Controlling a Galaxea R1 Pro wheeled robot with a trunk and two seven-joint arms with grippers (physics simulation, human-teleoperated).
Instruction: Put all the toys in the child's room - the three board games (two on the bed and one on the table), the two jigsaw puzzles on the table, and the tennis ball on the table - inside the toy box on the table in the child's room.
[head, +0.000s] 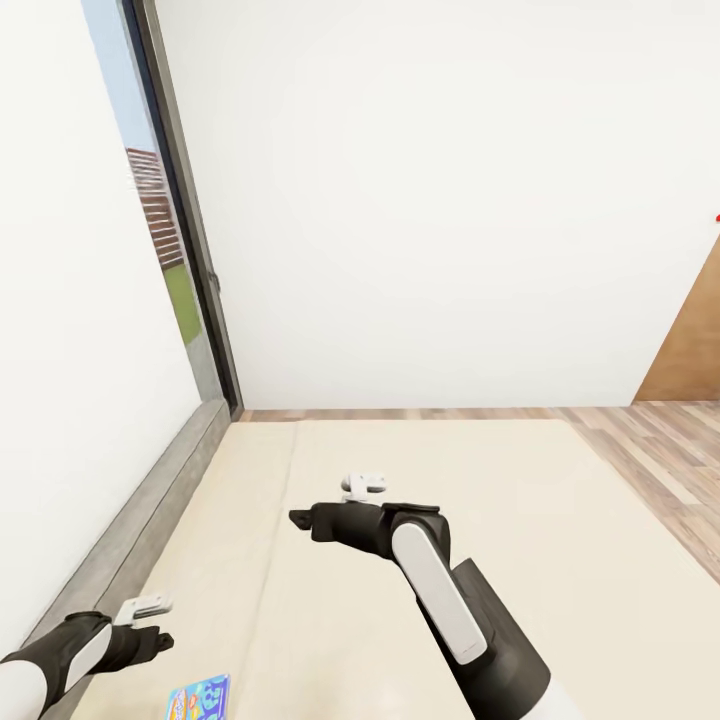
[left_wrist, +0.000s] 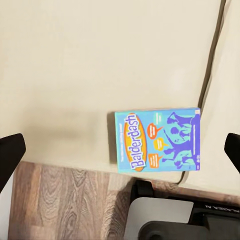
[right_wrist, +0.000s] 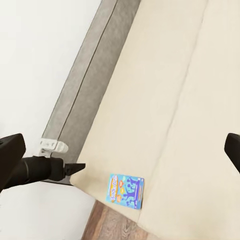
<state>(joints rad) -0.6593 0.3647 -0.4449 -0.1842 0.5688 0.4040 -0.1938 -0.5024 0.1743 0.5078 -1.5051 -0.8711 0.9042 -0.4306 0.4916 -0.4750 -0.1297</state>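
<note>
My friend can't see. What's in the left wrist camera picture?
A small blue Balderdash board game box lies flat near the edge of a plain beige bed mattress. Brown wooden floor shows beside the bed, and the open left pincer's dark fingertips frame the picture.

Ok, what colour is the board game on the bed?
Blue, with an orange title oval; the board game shows clearest in the left wrist view.

Two arms in matte black and white. Right arm (head: 455, 600): black shell with a long white rounded panel, black wrist, small white bracket on top. Left arm (head: 60, 655): white forearm, black wrist, same white bracket. Black fingers (left_wrist: 11, 155), blunt and squared at the tips. Dark base with a pale-grey plate (left_wrist: 160, 220).
</note>
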